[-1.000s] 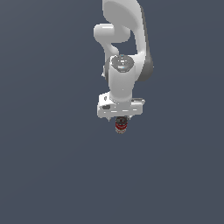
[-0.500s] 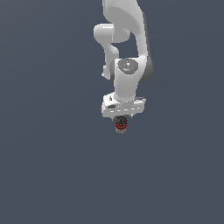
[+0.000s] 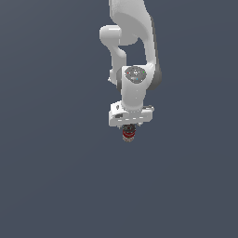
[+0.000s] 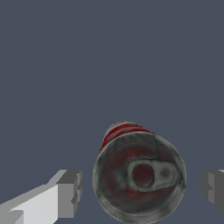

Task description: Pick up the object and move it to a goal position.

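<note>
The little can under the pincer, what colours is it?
Red and whitish bands on its side, a dark grey top; the can shows best in the wrist view.

There is one robot arm (image 3: 135, 56), white, and it carries one gripper (image 3: 128, 126). That gripper has two fingers (image 4: 69, 193), one at either side of the wrist view. There is one can (image 4: 139, 175), dark with red and whitish bands, and its end shows one pull tab (image 4: 151, 174). The exterior view also shows that same single can (image 3: 128, 134) below the gripper block. Nothing else is countable.
</note>
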You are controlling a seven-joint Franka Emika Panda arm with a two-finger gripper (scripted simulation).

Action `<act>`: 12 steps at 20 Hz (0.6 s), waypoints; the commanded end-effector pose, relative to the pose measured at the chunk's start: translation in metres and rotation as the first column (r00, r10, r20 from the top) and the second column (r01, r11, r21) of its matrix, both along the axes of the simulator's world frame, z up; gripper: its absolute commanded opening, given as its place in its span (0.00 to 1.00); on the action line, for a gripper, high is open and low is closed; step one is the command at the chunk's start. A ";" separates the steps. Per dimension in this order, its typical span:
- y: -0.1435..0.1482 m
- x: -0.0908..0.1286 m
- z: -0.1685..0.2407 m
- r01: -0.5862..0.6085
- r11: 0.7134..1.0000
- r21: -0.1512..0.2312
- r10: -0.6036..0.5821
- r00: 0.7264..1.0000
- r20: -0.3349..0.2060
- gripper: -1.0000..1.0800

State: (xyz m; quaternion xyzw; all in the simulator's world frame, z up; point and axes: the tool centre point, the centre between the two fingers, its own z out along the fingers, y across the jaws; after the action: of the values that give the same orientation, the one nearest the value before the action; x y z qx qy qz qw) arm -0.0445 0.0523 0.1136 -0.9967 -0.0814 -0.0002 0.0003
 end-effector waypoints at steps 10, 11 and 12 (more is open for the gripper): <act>0.000 -0.001 -0.036 -0.002 1.000 0.000 0.002 1.000 0.000 0.96; 0.000 -0.001 -0.036 -0.002 1.000 0.000 0.002 1.000 0.000 0.00; 0.000 -0.001 -0.036 -0.002 1.000 0.000 0.002 1.000 0.000 0.00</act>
State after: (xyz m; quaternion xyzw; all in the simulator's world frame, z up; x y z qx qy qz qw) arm -0.0458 0.0525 0.0783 -0.9966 -0.0824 0.0005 0.0002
